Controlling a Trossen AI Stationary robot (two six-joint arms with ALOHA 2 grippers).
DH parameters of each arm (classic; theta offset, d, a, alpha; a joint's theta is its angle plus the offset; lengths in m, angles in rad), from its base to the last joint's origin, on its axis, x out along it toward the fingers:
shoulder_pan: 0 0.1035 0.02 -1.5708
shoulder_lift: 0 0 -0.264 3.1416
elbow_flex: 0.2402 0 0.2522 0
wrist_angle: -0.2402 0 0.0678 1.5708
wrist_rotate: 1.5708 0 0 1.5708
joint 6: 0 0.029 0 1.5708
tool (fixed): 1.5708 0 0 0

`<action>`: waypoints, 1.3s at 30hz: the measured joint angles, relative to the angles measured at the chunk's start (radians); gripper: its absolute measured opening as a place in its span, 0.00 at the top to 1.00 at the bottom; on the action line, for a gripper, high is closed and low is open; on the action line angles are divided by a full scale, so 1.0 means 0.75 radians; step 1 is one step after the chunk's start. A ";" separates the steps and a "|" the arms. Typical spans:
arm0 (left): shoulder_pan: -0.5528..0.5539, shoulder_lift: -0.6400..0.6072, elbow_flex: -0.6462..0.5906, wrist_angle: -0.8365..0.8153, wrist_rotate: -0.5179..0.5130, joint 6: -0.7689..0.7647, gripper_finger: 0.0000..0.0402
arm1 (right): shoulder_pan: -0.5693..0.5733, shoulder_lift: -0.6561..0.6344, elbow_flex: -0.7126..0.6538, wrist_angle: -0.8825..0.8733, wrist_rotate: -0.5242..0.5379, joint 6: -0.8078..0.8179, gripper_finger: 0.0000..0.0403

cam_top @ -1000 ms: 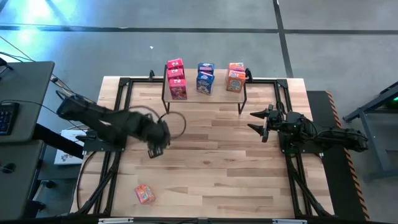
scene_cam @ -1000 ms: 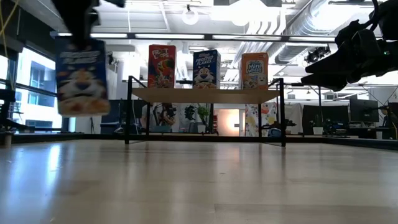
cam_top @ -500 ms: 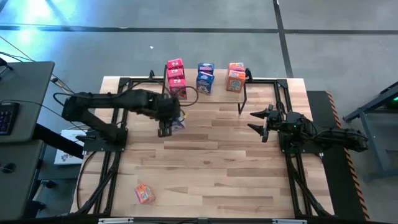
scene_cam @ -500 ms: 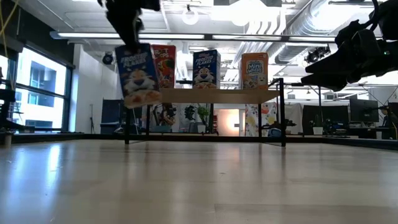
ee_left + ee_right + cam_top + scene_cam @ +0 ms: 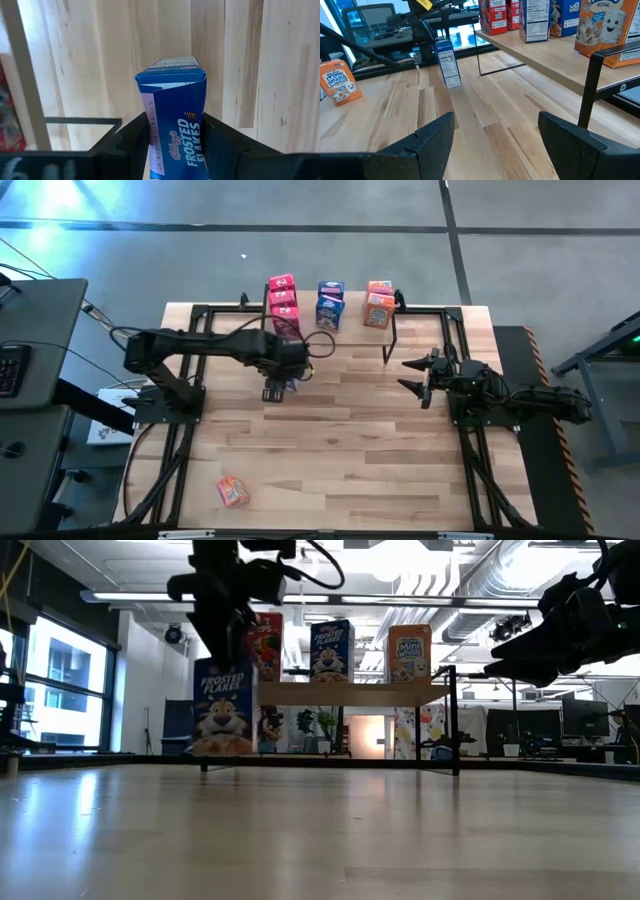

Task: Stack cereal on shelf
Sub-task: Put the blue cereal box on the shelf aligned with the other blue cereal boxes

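**A:** Where does the left gripper (image 5: 277,387) stand?

**B:** It hangs over the light wooden tabletop (image 5: 340,450), just in front of the low rack with the pale wooden top board on thin black legs (image 5: 340,693), toward the rack's left end. Its fingers (image 5: 220,140) are clamped on the sides of a small blue cardboard Frosted Flakes box (image 5: 177,125), which stands upright in the grip. In the low view the box's bottom edge hangs clear above the tabletop, below the board.

**B:** And the right gripper (image 5: 417,377)?

**A:** It waits near the rack's right legs, fingers spread wide, holding nothing.

**A:** What is on the rack?

**B:** Red boxes (image 5: 283,302) at the left, blue boxes (image 5: 329,304) in the middle, orange ones (image 5: 379,303) at the right. One more small orange box (image 5: 231,492) lies near the table's front left corner, well apart from everything.

**A:** So how should this step go?

**B:** Probably the held box belongs with the blue ones. The arm would need to lift it clear above the board's front edge before carrying it in, keeping it vertical, since the grip is only on the upper part and a tilt could let it swing. It should come down beside or upon the blue boxes, without brushing the neighbouring red ones, and the fingers should part only once the base rests flat.
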 joint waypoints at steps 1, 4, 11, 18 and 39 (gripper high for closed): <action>0.000 0.006 0.000 0.005 0.000 0.000 0.62 | -0.001 0.000 0.000 0.000 0.000 0.000 0.30; -0.004 0.031 0.000 0.013 0.005 -0.002 0.62 | 0.000 0.000 0.000 -0.001 0.000 0.000 0.30; -0.014 0.071 0.000 0.038 0.020 -0.004 0.62 | 0.000 0.000 0.000 -0.002 0.000 0.000 0.30; -0.025 0.069 0.000 0.071 0.020 -0.023 0.62 | 0.000 0.001 0.000 -0.002 0.000 0.000 0.30; -0.048 0.100 -0.001 0.164 0.061 -0.013 0.62 | 0.000 0.003 0.000 -0.002 0.000 0.000 0.30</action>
